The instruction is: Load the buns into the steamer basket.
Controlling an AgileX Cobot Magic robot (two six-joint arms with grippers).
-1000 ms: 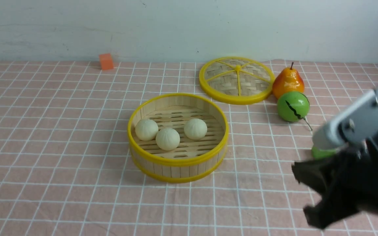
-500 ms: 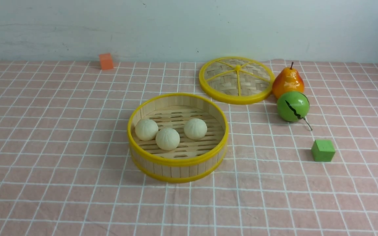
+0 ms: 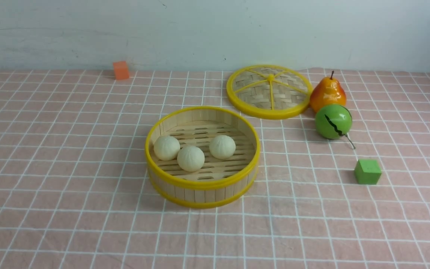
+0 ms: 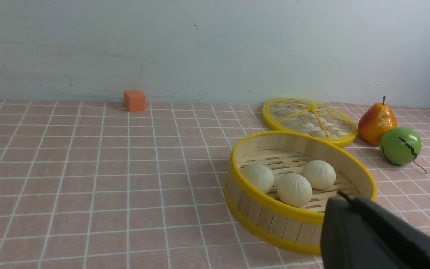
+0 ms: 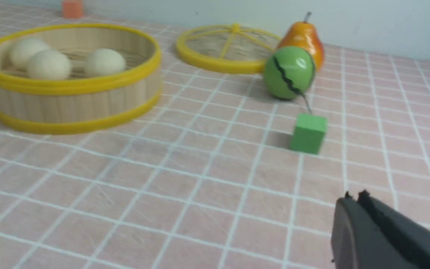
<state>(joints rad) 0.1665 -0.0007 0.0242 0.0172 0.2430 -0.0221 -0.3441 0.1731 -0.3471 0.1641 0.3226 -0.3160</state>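
All three buns [image 3: 190, 151] lie on the slatted floor of the basket [image 3: 202, 183], near mid-counter [image 3: 69, 194]: two touching on the robot's left, the third just apart to the right. You have nothing left to carry, I judge; the step in hand is to keep both arms clear and not nudge the rim. The left pincer [image 4: 345, 201] shows its fingers pressed together, empty, high above the table, away from the basket. The right pincer [image 5: 355, 198] is likewise closed on nothing, above bare cloth, apart from the green cube [image 5: 308, 133]. The buns are round, so no long axis; which way their pleats face you cannot tell. The basket opens straight up
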